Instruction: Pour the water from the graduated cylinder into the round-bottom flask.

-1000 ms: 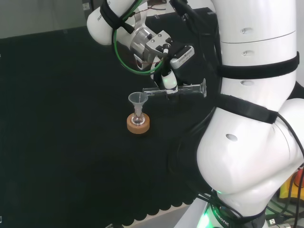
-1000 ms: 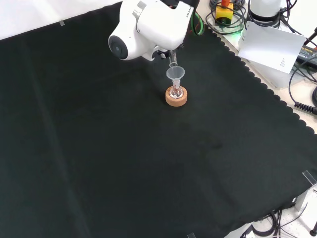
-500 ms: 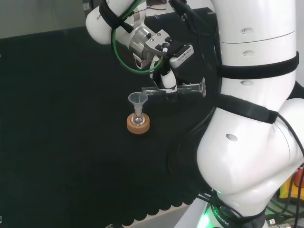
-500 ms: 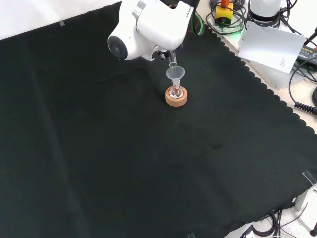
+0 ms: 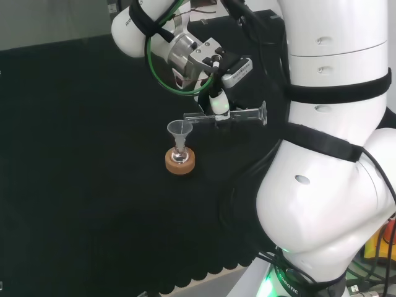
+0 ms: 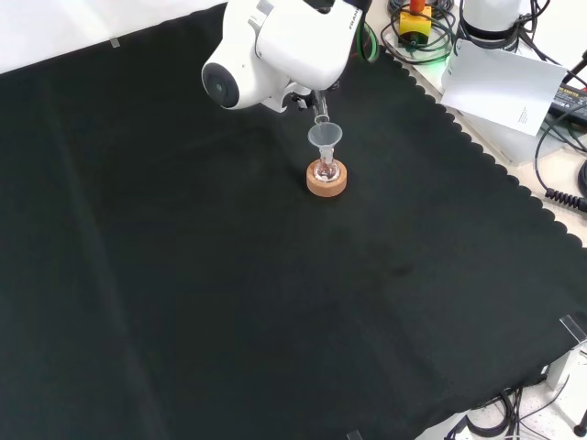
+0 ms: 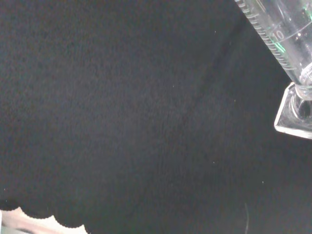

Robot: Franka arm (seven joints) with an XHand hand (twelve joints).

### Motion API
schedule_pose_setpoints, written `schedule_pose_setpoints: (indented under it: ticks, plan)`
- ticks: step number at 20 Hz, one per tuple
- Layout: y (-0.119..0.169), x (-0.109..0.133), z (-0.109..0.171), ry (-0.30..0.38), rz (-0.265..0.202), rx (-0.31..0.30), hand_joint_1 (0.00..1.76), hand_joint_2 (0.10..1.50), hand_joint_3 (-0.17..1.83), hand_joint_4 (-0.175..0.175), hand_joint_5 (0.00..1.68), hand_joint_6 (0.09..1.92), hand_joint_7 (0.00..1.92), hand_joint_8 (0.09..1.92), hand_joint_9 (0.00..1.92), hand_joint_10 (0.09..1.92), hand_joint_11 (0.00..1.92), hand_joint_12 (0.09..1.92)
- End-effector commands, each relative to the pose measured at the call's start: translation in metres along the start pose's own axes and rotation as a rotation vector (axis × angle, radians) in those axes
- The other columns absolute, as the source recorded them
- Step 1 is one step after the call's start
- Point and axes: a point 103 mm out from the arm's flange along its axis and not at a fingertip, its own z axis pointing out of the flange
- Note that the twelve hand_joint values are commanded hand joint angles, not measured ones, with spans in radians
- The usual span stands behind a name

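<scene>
Head view: hand (image 5: 218, 104) curled round the graduated cylinder (image 5: 238, 115), which lies about level in the air. Its mouth points left, just above and right of the funnel (image 5: 179, 129); its foot points right, near the arm's big white link (image 5: 334, 93). The funnel sits in the neck of the round-bottom flask (image 5: 180, 156), which rests on a cork ring (image 5: 180, 162). Black cloth (image 5: 74, 154) lies bare to the left of and in front of the flask; its scalloped near edge runs along the lower part of the view, well apart from the stand.

Front view: white link (image 6: 275, 46) stands before the hand. The cylinder's mouth end (image 6: 321, 116) shows below it, just above the funnel (image 6: 324, 137). Flask (image 6: 326, 170) and cork ring (image 6: 326, 181) stand in the upper middle of the cloth (image 6: 229, 302). Wide bare cloth below and left; the scalloped right edge is well off.

Wrist view: cylinder (image 7: 282, 34) with its graduations and foot (image 7: 295, 112) close by, bare cloth (image 7: 122, 107) beyond, scalloped edge at one corner
</scene>
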Motion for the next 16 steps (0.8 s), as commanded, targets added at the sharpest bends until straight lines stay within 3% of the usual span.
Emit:
schedule_pose_setpoints:
  ticks: [1,5,10,16]
  plan:
    - [-0.001,-0.005,0.001,0.026,-0.048,-0.068,1.13,1.15,-0.02,-0.136,0.94,1.08,1.28,0.27,1.44,0.09,1.35,0.68]
    - [-0.003,-0.015,0.002,0.087,-0.133,-0.176,1.13,1.15,-0.02,-0.135,0.94,1.08,1.28,0.27,1.43,0.09,1.35,0.68]
    - [0.002,-0.028,0.003,0.135,-0.2,-0.294,1.13,1.15,-0.02,-0.135,0.94,1.09,1.27,0.27,1.43,0.09,1.35,0.68]
    - [0.013,-0.039,-0.002,0.161,-0.263,-0.382,1.13,1.15,-0.02,-0.134,0.94,1.09,1.27,0.27,1.43,0.09,1.35,0.68]
